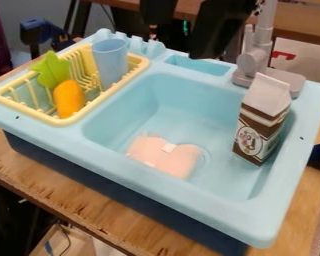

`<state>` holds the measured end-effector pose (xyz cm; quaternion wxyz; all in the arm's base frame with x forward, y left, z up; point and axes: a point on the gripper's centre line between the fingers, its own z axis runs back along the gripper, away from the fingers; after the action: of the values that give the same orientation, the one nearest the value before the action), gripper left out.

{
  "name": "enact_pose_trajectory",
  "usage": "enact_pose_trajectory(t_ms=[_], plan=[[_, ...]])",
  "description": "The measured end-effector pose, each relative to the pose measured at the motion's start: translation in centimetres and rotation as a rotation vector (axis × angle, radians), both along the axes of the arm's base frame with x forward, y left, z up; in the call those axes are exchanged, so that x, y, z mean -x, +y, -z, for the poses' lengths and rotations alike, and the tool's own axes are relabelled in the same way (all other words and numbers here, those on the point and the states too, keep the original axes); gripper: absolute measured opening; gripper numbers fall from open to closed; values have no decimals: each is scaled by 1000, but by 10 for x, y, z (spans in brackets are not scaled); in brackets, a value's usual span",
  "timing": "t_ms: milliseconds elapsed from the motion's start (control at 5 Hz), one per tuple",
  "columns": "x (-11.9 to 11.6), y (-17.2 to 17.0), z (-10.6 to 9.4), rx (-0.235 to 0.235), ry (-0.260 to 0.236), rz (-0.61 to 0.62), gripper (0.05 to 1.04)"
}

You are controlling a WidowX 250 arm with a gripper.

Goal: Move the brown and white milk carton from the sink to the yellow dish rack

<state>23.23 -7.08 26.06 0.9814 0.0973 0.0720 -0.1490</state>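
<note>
Your gripper point(181, 40) hung spread open at top centre, where swinging it low toward frame right could have clipped the faucet point(254, 56) or toppled the tall, narrow carton point(263, 120).

One blue toy sink point(156, 187) is spanning the middle. At upper left, one yellow rack point(64, 121) is holding one blue cup point(110, 62) and one orange toy vegetable with a green leafy top point(69, 99). One carton point(261, 117) is standing at right, one pink item point(156, 154) is lying near lower center, and one gray faucet point(254, 57) is rising at upper right.
</note>
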Motion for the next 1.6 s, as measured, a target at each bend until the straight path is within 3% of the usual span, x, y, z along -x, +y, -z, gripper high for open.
enact_pose_trajectory(t_ms=[200, 400, 600, 800, 1000, 1200, 1600], plan=[[-3, -2, 7, -4, 20, 2, 1001], [-33, -18, 22, 68, -80, 27, 1001], [-68, -23, 39, 179, -177, -32, 1001], [-91, -29, 48, 214, -250, -94, 1001], [-105, -36, 57, 242, -277, -196, 1001], [-115, -41, 58, 252, -278, -217, 1001], [-115, -42, 67, 237, -226, -208, 1001]])
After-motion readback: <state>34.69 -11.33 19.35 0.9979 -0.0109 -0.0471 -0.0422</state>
